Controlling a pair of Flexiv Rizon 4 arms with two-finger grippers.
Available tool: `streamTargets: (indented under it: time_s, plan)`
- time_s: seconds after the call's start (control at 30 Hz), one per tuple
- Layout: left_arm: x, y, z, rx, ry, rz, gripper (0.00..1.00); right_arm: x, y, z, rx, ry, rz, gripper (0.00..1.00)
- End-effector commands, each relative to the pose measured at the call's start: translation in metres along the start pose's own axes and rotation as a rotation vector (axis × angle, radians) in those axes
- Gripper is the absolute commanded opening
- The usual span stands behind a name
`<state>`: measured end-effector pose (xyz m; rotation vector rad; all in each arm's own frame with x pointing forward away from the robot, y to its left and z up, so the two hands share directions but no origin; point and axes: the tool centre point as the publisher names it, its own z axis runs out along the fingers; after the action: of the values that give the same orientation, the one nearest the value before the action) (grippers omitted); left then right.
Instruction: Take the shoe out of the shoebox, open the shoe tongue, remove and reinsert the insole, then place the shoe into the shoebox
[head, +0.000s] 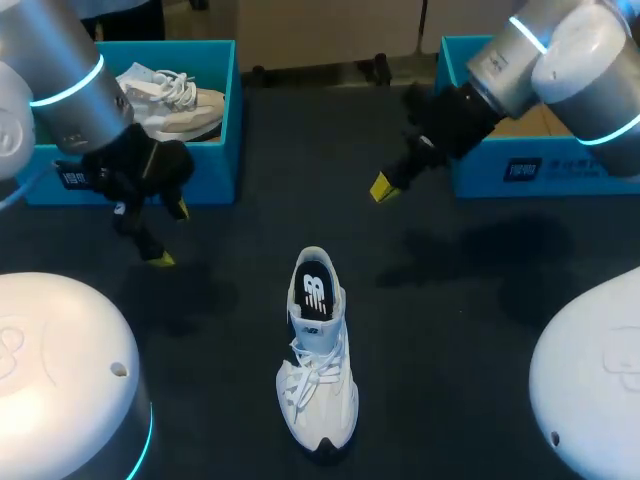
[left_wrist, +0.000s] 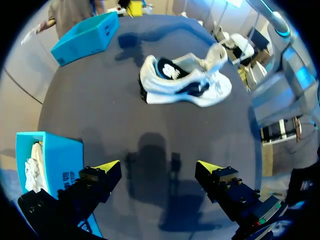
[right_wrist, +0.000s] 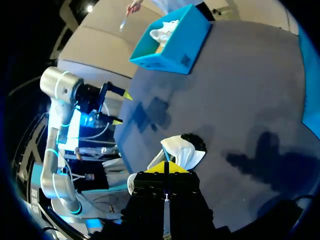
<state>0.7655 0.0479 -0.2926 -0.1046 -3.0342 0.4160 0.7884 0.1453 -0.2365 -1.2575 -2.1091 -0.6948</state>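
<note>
Shoe (head: 318, 350) is out near the surface's front edge, insole in. Left arm (head: 70, 90) jaws released, right arm (head: 520, 60) jaws clenched, empty. Next, probably: grip it, box it.

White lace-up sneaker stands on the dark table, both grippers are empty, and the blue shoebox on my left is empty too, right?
Not quite: the blue shoebox on the left is not empty; a pale lace-up shoe lies in it, as the head view shows. The white lace-up sneaker does stand on the dark table, and the left gripper and right gripper hold nothing.
</note>
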Motion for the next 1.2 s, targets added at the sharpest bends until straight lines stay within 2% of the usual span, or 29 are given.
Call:
streamTargets:
  time_s: [0.03,0.13,0.2,0.8,0.87,0.97,1.13,1.2]
  plan:
    - [-0.011,0.010,-0.018,-0.020,0.018,0.021,1.00,0.013,-0.010,-0.004,-0.036,-0.219,0.019,0.00]
    - [-0.018,0.020,-0.034,-0.002,0.018,0.041,1.00,0.020,-0.013,-0.007,-0.072,-0.293,0.036,0.00]
    - [-0.018,0.020,-0.034,-0.002,0.018,0.041,1.00,0.028,-0.015,-0.009,-0.125,-0.339,0.045,0.00]
    - [-0.018,0.021,-0.034,-0.007,0.026,0.067,1.00,0.028,-0.015,-0.009,-0.125,-0.339,0.045,0.00]
    - [-0.023,0.030,-0.038,-0.030,0.028,0.154,1.00,0.036,-0.014,-0.002,-0.128,-0.359,0.047,0.00]
    - [-0.030,0.047,-0.049,-0.017,0.039,0.236,1.00,0.050,-0.015,0.006,-0.141,-0.389,0.050,0.00]
    - [-0.045,0.082,-0.071,-0.034,0.011,0.324,1.00,0.074,-0.016,0.022,-0.133,-0.498,0.068,0.00]
    - [-0.052,0.098,-0.080,-0.017,0.006,0.371,1.00,0.085,-0.016,0.028,-0.132,-0.545,0.088,0.00]
